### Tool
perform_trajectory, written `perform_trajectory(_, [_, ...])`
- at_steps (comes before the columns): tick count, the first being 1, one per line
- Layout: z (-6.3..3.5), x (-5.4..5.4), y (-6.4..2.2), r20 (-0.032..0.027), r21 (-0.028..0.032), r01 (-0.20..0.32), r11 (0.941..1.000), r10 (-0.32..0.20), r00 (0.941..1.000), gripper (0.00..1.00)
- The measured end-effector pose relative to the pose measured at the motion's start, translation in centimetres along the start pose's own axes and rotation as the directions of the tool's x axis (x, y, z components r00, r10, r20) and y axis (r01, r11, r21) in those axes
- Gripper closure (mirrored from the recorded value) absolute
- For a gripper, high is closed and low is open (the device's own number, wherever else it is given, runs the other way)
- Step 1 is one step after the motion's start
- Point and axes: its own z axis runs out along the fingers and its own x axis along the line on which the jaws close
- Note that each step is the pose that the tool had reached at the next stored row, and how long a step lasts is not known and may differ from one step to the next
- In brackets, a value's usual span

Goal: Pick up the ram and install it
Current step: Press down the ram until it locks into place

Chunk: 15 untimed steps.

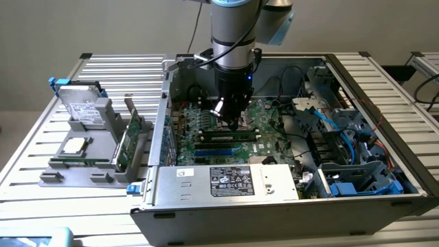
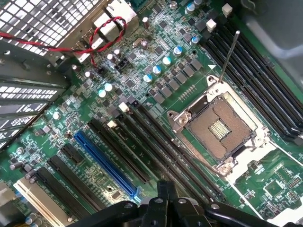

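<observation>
The ram (image 1: 230, 137), a slim green stick with dark chips, lies along a slot on the motherboard (image 1: 205, 121) inside the open computer case (image 1: 288, 208). It looks seated there, level with the board. My gripper (image 1: 233, 122) hangs straight down from the arm, its tip just above the middle of the stick. The fingers are shut with nothing between them. In the wrist view the shut gripper (image 2: 166, 198) hovers over the long black memory slots (image 2: 161, 142) beside the open CPU socket (image 2: 220, 127).
A grey holder (image 1: 55, 177) left of the case carries a hard drive (image 1: 82, 109), a silver CPU chip (image 1: 75, 146) and a broad green expansion card (image 1: 130, 139). The power supply (image 1: 226, 181) fills the case's front. Blue cables (image 1: 329, 128) and drive bays crowd its right side.
</observation>
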Motion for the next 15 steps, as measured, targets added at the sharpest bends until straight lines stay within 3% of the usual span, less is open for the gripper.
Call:
perform_trajectory(8, [-0.01,0.01,-0.01,-0.0068,-0.0018,-0.103,0.9947,0.103,0.9946,0.89])
perform_trajectory(15, [-0.01,0.01,0.0,-0.0145,-0.0012,-0.197,0.9805,0.197,0.9804,0.89])
